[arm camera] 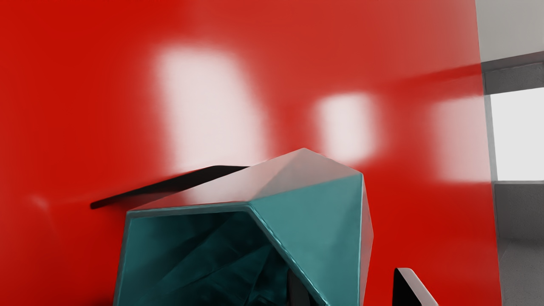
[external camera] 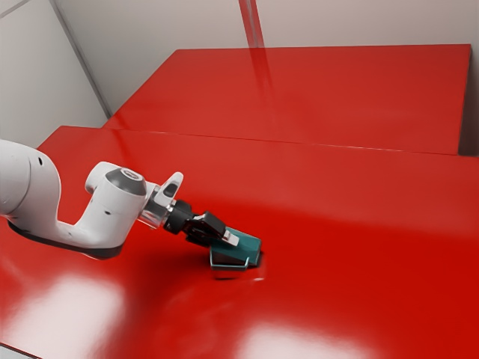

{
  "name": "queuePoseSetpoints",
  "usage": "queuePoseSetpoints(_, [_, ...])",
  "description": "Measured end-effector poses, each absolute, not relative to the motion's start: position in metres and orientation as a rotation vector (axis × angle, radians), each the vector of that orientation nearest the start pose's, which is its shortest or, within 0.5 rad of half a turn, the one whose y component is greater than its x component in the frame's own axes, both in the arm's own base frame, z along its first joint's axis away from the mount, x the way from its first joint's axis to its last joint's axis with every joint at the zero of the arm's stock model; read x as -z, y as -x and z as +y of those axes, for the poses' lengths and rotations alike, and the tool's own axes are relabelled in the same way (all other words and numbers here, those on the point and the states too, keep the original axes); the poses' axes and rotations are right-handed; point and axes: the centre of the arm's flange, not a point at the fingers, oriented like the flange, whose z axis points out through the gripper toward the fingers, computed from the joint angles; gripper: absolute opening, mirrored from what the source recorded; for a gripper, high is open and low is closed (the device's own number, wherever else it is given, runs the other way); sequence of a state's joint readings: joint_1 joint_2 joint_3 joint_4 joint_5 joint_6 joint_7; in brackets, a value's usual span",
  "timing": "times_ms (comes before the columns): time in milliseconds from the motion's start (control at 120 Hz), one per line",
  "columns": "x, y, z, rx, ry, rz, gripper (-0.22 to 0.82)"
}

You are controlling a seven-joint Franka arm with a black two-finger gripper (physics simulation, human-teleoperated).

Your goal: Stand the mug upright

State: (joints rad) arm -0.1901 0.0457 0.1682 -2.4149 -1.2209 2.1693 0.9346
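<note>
Exterior view: pincer (external camera: 231, 239) at mug (external camera: 251, 250) lying on red counter (external camera: 359, 254). Wrist view: pincer open, one finger (arm camera: 298, 290) inside mug, other finger (arm camera: 411, 285) outside, apart from wall.

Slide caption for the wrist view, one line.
Jaws open astride the wall of a teal mug, one inside its mouth, one outside, red table beyond.

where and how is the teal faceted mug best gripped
Probably by the rim wall of the teal faceted mug, from its open-mouth side, one finger inside, one outside: it lies on its side, mouth toward the gripper, with a thin rim.
</note>
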Motion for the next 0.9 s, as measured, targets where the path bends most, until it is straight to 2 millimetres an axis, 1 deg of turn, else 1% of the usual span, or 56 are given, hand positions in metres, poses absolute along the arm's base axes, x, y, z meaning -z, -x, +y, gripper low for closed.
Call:
queuePoseSetpoints(125, [-0.288, -0.475, -0.047, -0.201, -2.248, -0.076, -0.02])
queuePoseSetpoints(258, [-0.292, -0.476, -0.049, -0.209, -2.247, -0.088, -0.09])
queuePoseSetpoints(367, [-0.297, -0.476, -0.054, -0.215, -2.244, -0.105, -0.14])
queuePoseSetpoints(475, [-0.306, -0.476, -0.059, -0.229, -2.238, -0.126, -0.15])
queuePoseSetpoints(625, [-0.325, -0.477, -0.067, -0.264, -2.228, -0.167, -0.15])
queuePoseSetpoints(700, [-0.337, -0.481, -0.068, -0.279, -2.247, -0.211, -0.15])
queuePoseSetpoints(767, [-0.353, -0.491, -0.067, -0.295, -2.288, -0.282, -0.15])
queuePoseSetpoints(825, [-0.372, -0.504, -0.064, -0.314, -2.339, -0.363, -0.15])
queuePoseSetpoints(900, [-0.387, -0.513, -0.059, -0.314, -2.407, -0.445, -0.15])
